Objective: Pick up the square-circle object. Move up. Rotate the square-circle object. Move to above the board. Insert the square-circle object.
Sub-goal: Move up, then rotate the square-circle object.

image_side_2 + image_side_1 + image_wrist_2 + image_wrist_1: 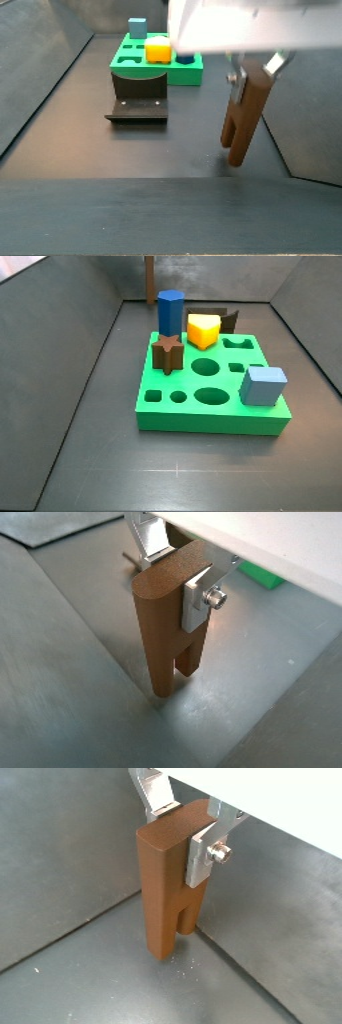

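The pincer (187, 823) has the block (163, 893) clamped between its silver fingers (207, 856), gripping it at the upper end. In both wrist views the block hangs upright, its notched end pointing down toward the grey floor (80, 983), and the plates press flat against two opposite faces. The same grip shows in a wrist view (181, 572), with a screw on the near finger (201, 600) and a sliver of green at the frame edge behind it.

In a side view the pincer (254, 68) sits under a blurred pale mass of the arm, and the block (245, 118) dangles below it, its forked lower tip close to the floor (120, 150); whether it touches I cannot tell from here. It is near the right-hand wall, well apart from the board (154, 66), which lies farther back. Between them, closer to the board, a low dark U-shaped piece (138, 105) rests on the floor.

Over on the board (214, 406) in a side view: a tall blue prism (170, 313) stands at the back, a yellow piece (203, 331) just beside it, a short brown star peg (168, 353) in front of the prism, and a light blue cube (265, 386) toward the front right corner. Round and square holes show open in the top face. A thin brown strip (148, 276) at the top edge, behind the prism, may be the block, but it is too cut off to be sure.
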### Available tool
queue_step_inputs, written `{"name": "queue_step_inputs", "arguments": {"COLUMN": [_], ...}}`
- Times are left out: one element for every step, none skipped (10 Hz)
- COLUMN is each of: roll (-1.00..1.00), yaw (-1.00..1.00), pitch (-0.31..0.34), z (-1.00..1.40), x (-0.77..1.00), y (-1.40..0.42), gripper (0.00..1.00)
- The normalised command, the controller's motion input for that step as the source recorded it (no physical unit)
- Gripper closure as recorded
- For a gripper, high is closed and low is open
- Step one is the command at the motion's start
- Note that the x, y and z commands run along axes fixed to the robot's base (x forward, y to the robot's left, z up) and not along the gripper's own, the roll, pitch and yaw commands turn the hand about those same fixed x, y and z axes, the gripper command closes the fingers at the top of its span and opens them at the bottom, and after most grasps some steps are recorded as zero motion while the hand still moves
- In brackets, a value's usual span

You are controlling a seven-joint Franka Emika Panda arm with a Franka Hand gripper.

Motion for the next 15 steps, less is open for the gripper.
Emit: {"name": "queue_step_inputs", "arguments": {"roll": [0.04, 0.05, 0.0, 0.01, 0.02, 0.04, 0.07, 0.07, 0.08, 0.08, 0.08, 0.08, 0.06, 0.06, -0.02], "yaw": [0.0, 0.0, 0.0, 0.01, 0.02, 0.02, 0.03, 0.03, 0.03, 0.03, 0.03, 0.03, 0.03, 0.03, -1.0], "pitch": [0.066, 0.084, 0.0, -0.003, 0.007, 0.005, 0.013, 0.027, 0.04, 0.04, 0.034, 0.034, 0.029, 0.028, 0.009], "z": [0.35, 0.2, 0.4, 0.38, 0.37, 0.35, 0.33, 0.32, 0.31, 0.3, 0.26, 0.19, 0.11, 0.08, 0.0], "x": [0.0, 0.0, 0.08, 0.08, 0.06, 0.05, 0.05, 0.04, 0.03, 0.02, 0.01, 0.0, -0.01, -0.01, 0.0], "y": [-0.01, 0.0, -1.0, -1.0, -1.0, -1.0, -1.0, -1.0, -1.0, -1.0, -1.0, -0.79, -0.5, -0.36, 0.0], "gripper": [1.0, 1.0, 1.0, 1.0, 1.0, 1.0, 1.0, 1.0, 1.0, 1.0, 1.0, 1.0, 1.0, 1.0, 1.0]}}
